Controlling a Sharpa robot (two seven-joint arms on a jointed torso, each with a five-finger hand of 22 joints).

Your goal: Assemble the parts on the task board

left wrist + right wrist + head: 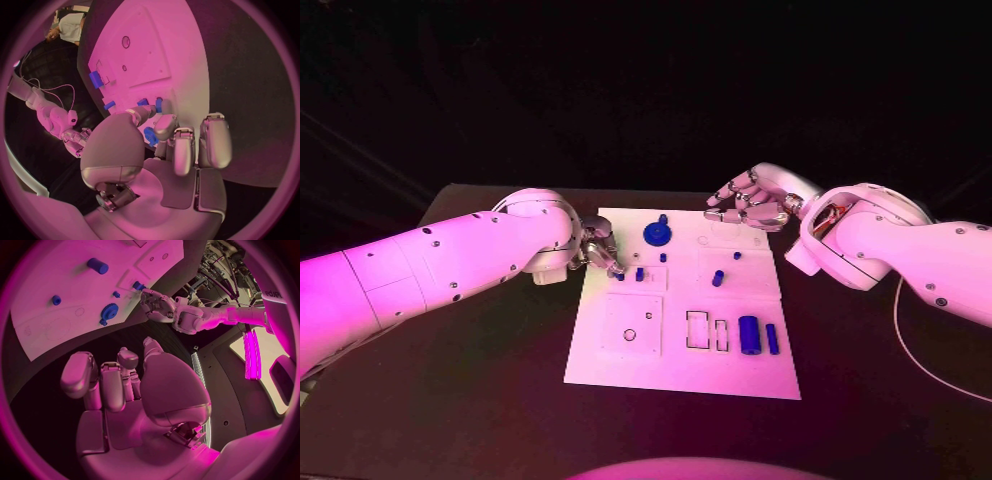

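The white task board (678,345) lies in the middle of the black table. My left hand (602,254) is at the board's left edge, where thumb and a finger pinch a small blue part (150,136). Two short blue pegs (639,273) stand in the board just beside those fingers. A blue gear (658,234) sits near the far edge. My right hand (750,204) hovers over the far right corner, its fingers curled in with nothing in them. In the right wrist view the right hand (122,385) faces the gear (109,312).
More blue pegs (718,278) stand mid-board. A blue cylinder (749,335) and a thin blue bar (772,338) lie near the board's right front, beside empty rectangular slots (697,329). A square recess with a round hole (630,334) is at the left front.
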